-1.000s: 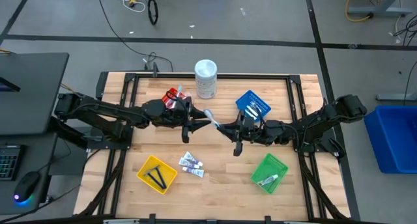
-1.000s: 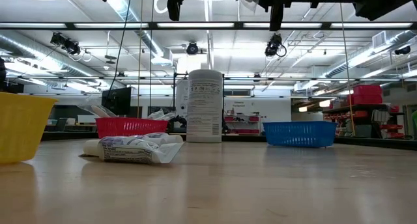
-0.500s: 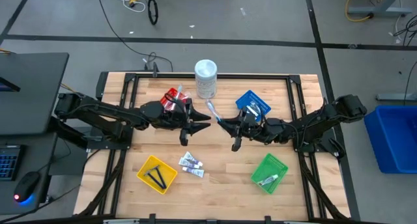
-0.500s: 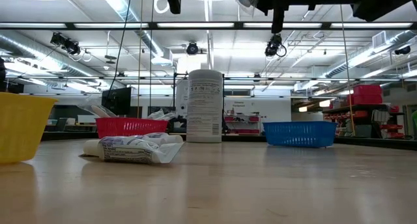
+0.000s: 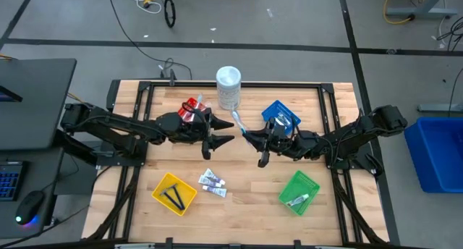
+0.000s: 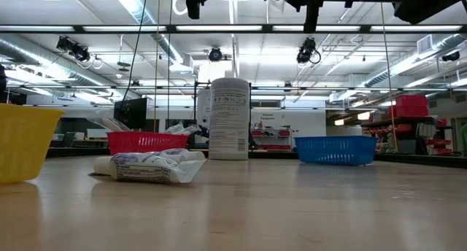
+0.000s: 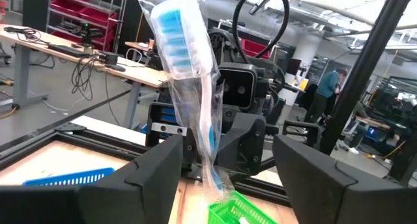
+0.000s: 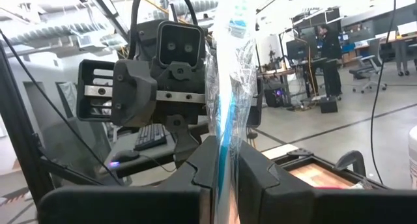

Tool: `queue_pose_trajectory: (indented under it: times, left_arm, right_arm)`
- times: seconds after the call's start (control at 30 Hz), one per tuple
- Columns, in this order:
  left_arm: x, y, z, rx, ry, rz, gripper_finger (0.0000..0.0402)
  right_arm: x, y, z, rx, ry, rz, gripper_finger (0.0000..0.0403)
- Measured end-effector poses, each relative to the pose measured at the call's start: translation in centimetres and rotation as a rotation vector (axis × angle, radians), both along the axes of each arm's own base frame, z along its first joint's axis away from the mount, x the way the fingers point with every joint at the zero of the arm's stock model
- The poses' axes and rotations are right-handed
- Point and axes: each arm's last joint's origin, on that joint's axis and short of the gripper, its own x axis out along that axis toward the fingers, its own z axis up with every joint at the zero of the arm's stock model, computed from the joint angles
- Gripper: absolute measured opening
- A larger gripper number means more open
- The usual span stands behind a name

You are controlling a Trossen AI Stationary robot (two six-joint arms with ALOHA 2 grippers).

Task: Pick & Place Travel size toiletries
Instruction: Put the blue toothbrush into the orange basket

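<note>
Above the middle of the table (image 5: 249, 198), clamping hard with the right gripper (image 5: 245, 137) on the lower end of the wrapped toothbrush (image 5: 236, 121), jaws pressed together on the crinkled wrapper. Just beside it, spreading the left gripper (image 5: 221, 132) wide now, fingers (image 7: 151, 178) standing well apart on either side of the brush and no longer pinching it as they were a second ago. Not yet completing the handover, then: riding in the right gripper alone, head tipping up toward the white container (image 5: 228, 87) rather than bridging the two arms. Probably heading next for a basket on the right side, with the blue basket (image 5: 281, 115) sitting nearest and the green basket (image 5: 299, 191) farther off. Leaving the white tubes (image 5: 212, 182) lying loose on the wood, waiting their turn.
</note>
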Motion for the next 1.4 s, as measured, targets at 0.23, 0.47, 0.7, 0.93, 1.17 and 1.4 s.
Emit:
queue_pose_trajectory:
  times: [0.23, 0.47, 0.7, 0.93, 1.17, 1.4]
  left_arm:
    - [0.0, 0.2, 0.0, -0.005, -0.001, 0.070, 0.0254]
    - [0.4, 0.2, -0.4, -0.007, -0.002, 0.069, 0.0251]
    - [2.3, -0.1, -1.8, -0.029, -0.085, 0.038, 0.0250]
    - [2.4, -0.1, -1.8, -0.021, -0.102, 0.040, 0.0249]
    - [2.3, -0.1, -1.7, -0.018, -0.120, 0.041, 0.0249]
    - [2.3, -0.1, -1.7, -0.014, -0.120, 0.025, 0.0223]
  right_arm:
    - [0.0, 0.0, 0.0, 0.000, 0.000, 0.000, 0.0035]
    - [0.0, 0.0, 0.0, -0.001, 0.001, 0.001, 0.0035]
    - [0.0, 0.0, -0.1, -0.002, 0.008, 0.001, 0.0035]
    - [0.0, 0.1, -0.1, -0.002, 0.008, 0.006, 0.0035]
    - [0.1, 0.2, -0.1, -0.020, 0.004, 0.075, 0.0035]
    - [0.1, 0.2, -0.3, -0.016, 0.028, 0.077, 0.0035]
